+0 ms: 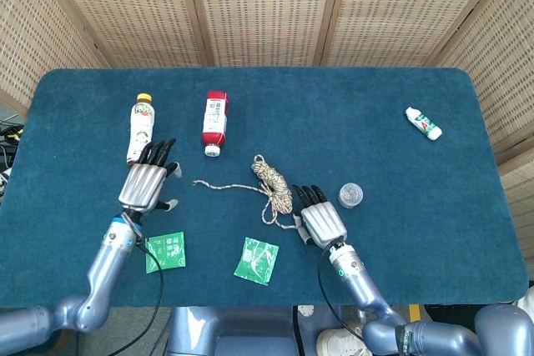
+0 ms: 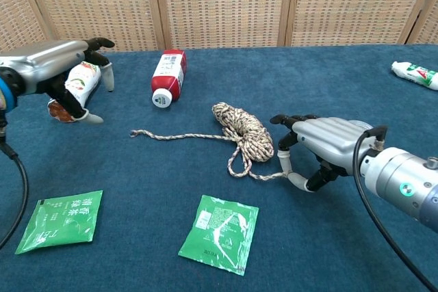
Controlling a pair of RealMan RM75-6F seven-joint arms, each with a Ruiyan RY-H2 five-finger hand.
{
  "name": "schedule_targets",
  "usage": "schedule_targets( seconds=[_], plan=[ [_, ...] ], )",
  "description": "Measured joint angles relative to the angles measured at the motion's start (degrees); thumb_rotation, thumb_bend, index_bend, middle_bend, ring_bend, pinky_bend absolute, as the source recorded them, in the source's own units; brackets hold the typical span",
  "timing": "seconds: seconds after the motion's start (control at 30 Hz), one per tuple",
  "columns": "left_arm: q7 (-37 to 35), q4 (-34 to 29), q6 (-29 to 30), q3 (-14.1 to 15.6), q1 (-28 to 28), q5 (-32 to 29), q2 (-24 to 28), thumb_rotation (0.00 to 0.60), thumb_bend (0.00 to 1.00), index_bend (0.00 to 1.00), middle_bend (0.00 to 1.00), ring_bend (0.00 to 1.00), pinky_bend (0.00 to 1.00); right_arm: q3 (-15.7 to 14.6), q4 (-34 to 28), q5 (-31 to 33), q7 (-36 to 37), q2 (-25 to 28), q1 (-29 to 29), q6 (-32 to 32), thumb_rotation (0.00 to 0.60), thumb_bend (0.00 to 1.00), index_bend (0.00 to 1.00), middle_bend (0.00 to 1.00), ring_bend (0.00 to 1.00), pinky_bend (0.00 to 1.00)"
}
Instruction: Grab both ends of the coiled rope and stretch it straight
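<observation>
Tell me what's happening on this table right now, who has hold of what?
The right hand pinches the near end of the rope, whose bundle is still coiled on the blue table. The left hand is open and holds nothing; it hovers near the yellow-capped bottle, left of the rope's free end. The rope is not yet stretched. Two green sachets and other bottles lie untouched.

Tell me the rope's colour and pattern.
The rope is cream with dark brown flecks, braided; clearest in the chest view.

Open cloth between left hand (image 1: 147, 186) and rope end (image 2: 135, 133), yellow-capped bottle (image 1: 141, 130) just behind hand, green packets (image 1: 165, 252) nearer front edge
</observation>
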Motion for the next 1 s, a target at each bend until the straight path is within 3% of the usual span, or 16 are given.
schedule_targets(
  seconds=[0.37,0.47,1.0],
  plan=[
    [0.8,15.71,-4.56,-2.77,-6.97,-9.49,-11.49,0.6,0.28,0.49,0.0,0.0,0.0,0.15,0.89,-0.12,0.91,-0.25,0.06,-1.07,0.6,0.46,0.69,0.0,0.0,0.0],
    [0.3,18.25,-5.81,-3.02,-8.31,-10.71,-13.37,0.6,0.32,0.49,0.0,0.0,0.0,0.2,1.02,-0.11,0.98,-0.16,0.07,-1.22,0.6,0.46,0.69,0.0,0.0,0.0],
    [1.57,27.67,-9.89,-4.75,-13.3,-18.58,-19.83,0.6,0.35,0.49,0.0,0.0,0.0,0.45,1.26,-0.11,2.04,-0.15,-0.09,-1.81,0.6,0.46,0.69,0.0,0.0,0.0]
  ],
)
